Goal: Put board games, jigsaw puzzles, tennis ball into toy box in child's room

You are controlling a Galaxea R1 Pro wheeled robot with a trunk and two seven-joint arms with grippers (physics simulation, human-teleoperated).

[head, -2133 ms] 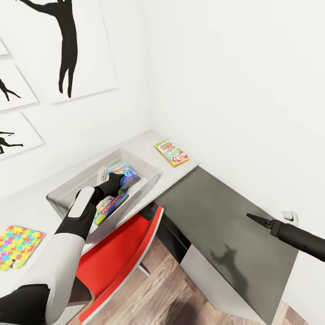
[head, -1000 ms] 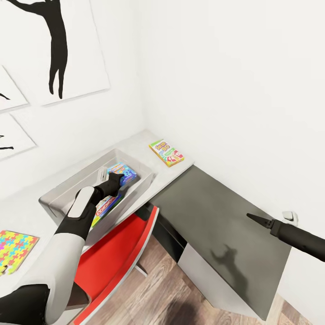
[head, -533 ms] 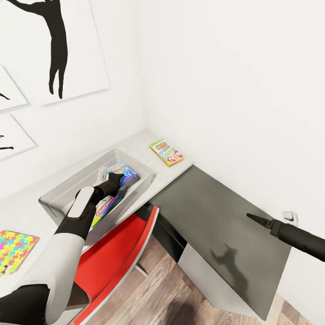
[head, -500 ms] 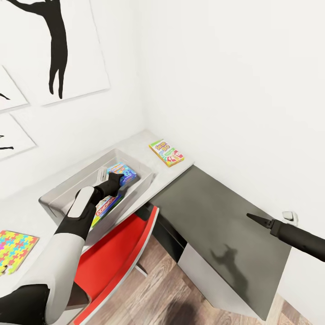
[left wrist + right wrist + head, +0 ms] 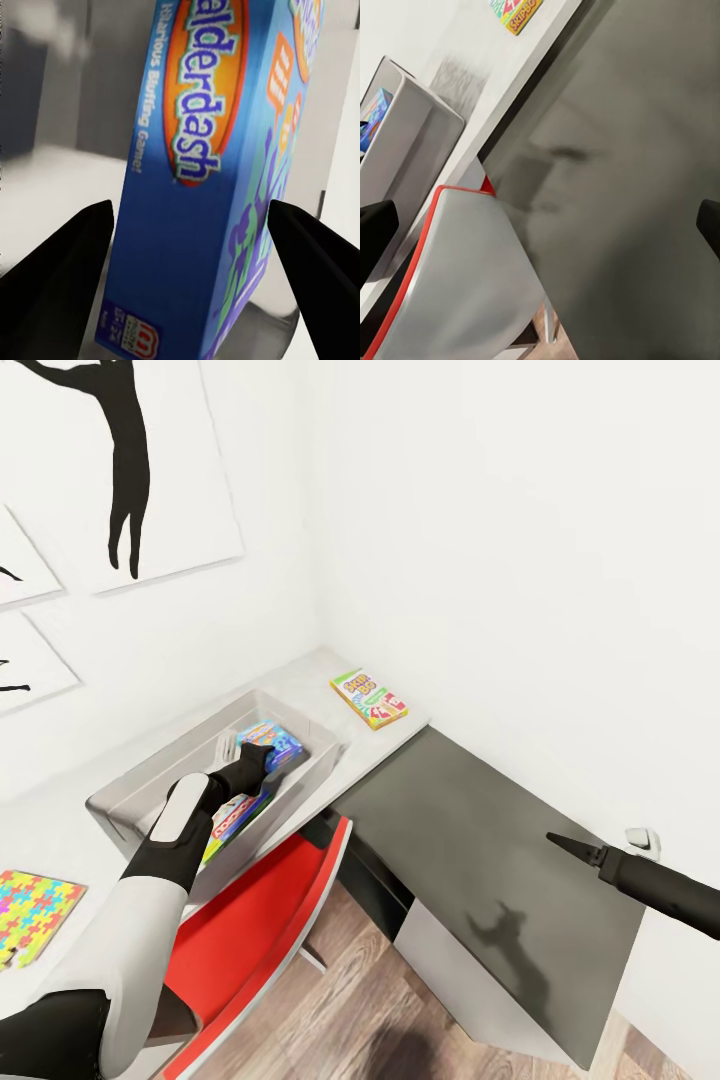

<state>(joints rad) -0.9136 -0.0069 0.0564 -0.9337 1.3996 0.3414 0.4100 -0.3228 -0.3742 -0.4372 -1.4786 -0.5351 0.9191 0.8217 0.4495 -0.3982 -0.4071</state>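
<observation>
Over the toy box (image 5: 130,792), left tool (image 5: 187,247) spread around blue board game (image 5: 217,172).

- The table (image 5: 300,682) is L-shaped: a pale grey top runs along the wall from 9 o'clock toward the corner at 12, and a dark grey section (image 5: 480,860) reaches out to 4 o'clock.
- The toy box (image 5: 130,788) sits on the pale top, left of centre.
- A yellow-green-red board game (image 5: 368,698) lies flat near the corner, at about 1 o'clock from the box.
- A jigsaw puzzle (image 5: 30,910) lies flat at 8 o'clock.
</observation>
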